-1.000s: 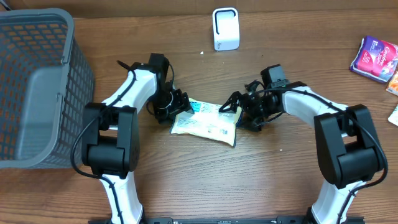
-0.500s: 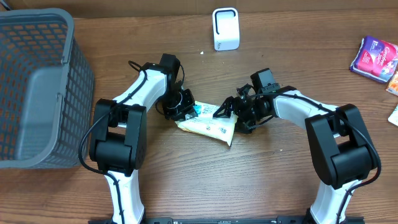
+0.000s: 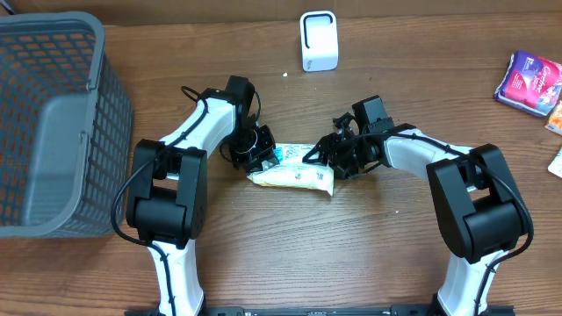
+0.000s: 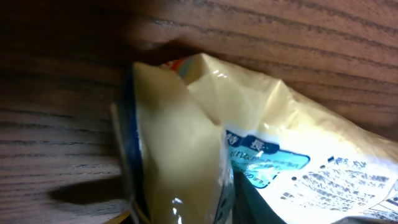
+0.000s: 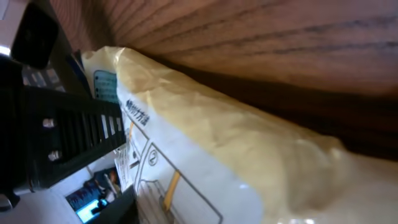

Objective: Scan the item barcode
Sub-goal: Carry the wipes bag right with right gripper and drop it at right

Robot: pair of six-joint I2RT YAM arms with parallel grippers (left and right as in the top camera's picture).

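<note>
The item, a pale yellow packet (image 3: 291,177) with blue print, lies tilted on the wooden table between both arms. My left gripper (image 3: 261,154) is shut on its left end. In the left wrist view the packet (image 4: 267,124) fills the frame, with a dark finger (image 4: 249,202) pressed against it. My right gripper (image 3: 327,160) is closing on the right end. The right wrist view shows the packet (image 5: 217,149) close up and the left gripper (image 5: 56,143) behind it. The white scanner (image 3: 319,40) stands at the back of the table. No barcode shows.
A grey mesh basket (image 3: 53,132) takes up the left side. A purple packet (image 3: 529,82) and other items lie at the far right edge. Bare wood (image 3: 307,254) lies in front of the arms.
The left gripper has closed on the packet's left end, and the right is still closing on the other. The left arm swung right and inward. The packet shifted right and turned up onto its edge, so it looks narrower.
</note>
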